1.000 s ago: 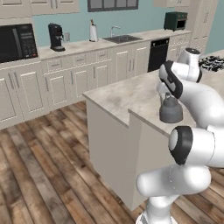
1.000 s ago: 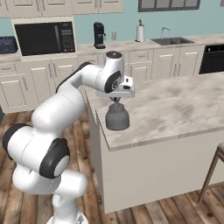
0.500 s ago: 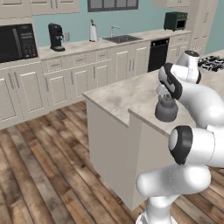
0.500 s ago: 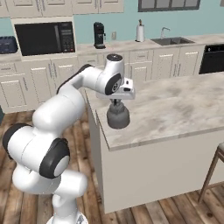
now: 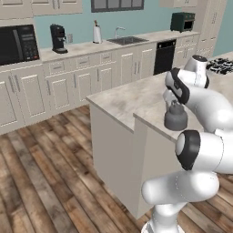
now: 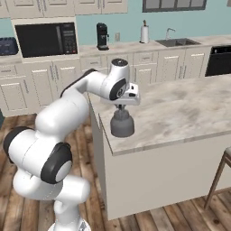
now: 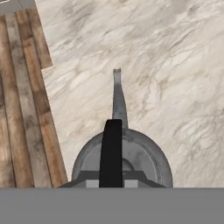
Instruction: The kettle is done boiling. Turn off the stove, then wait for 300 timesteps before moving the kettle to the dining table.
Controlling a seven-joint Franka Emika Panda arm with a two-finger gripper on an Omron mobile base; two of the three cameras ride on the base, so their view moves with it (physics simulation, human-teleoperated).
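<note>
Cream cabinets and teal walls frame a kitchen island whose raised marble slab, the dining desk (image 6: pixel 180 113), now carries the kettle (image 6: pixel 122 124) near its corner. From both base views the kettle seems to sit on or just above the slab, close to the edge over the wood floor (image 5: pixel 41 173); whether its base is fully down I cannot tell. The pincer (image 6: pixel 121 107) is narrowed onto the kettle's arched handle (image 7: pixel 112 153), straight above the lid, with the spout (image 7: pixel 117 94) pointing away across the marble. The stove (image 5: pixel 220 66) lies well apart at the far right of the left base view; its knobs are too small to read. Judging by this, the carry is nearly finished: what remains is setting the kettle down firmly, letting go and lifting clear
</note>
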